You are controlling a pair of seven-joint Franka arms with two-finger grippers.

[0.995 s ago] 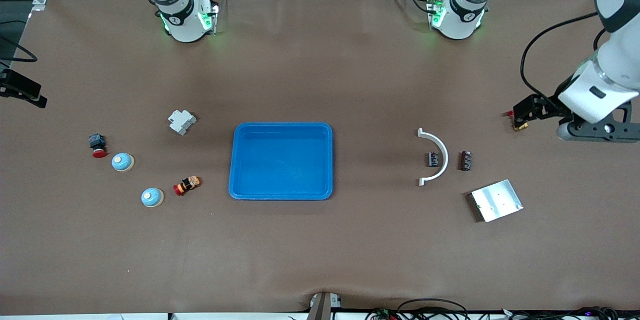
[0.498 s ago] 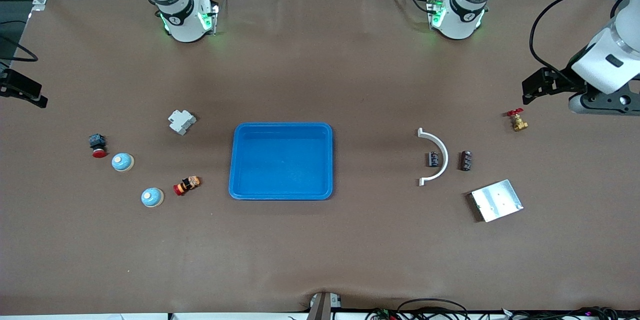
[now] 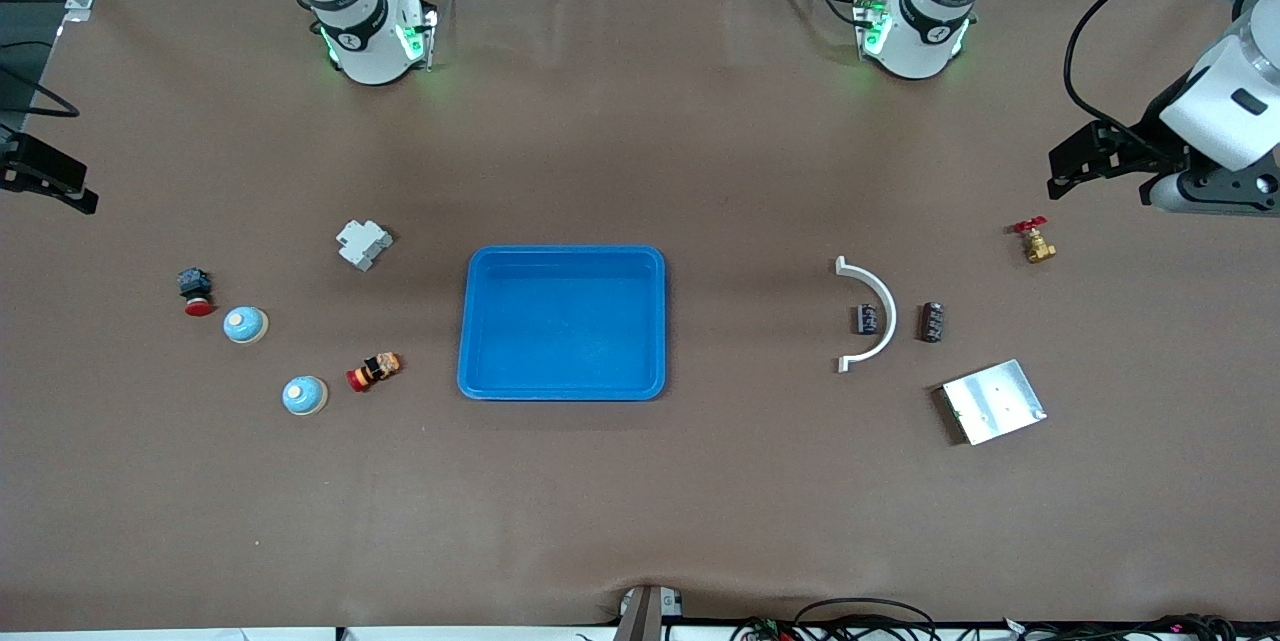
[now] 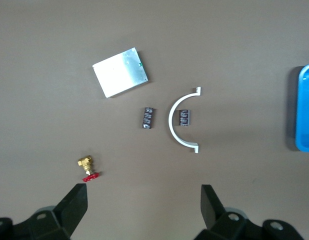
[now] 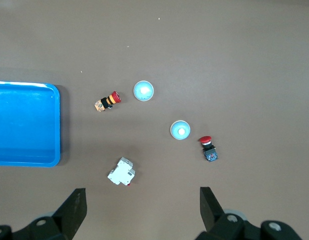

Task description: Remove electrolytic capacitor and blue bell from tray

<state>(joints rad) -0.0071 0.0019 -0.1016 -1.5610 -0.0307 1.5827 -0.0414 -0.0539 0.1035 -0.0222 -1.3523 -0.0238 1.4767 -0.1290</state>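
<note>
Tray (image 3: 562,321) empty; task looks done.
Capacitors (image 3: 932,321) and bells (image 3: 304,395) sit on the surface; left gripper (image 4: 143,205) and right gripper (image 5: 142,205) jaws open, holding nothing.

High front camera faces the robots; both wrist cameras look straight down, sharing the tray (image 3: 562,323).

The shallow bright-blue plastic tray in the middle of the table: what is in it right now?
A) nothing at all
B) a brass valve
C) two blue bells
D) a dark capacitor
A: the shallow bright-blue plastic tray shows only its bare blue floor; the two round blue bells sit on the brown table toward the right arm's end.
</note>
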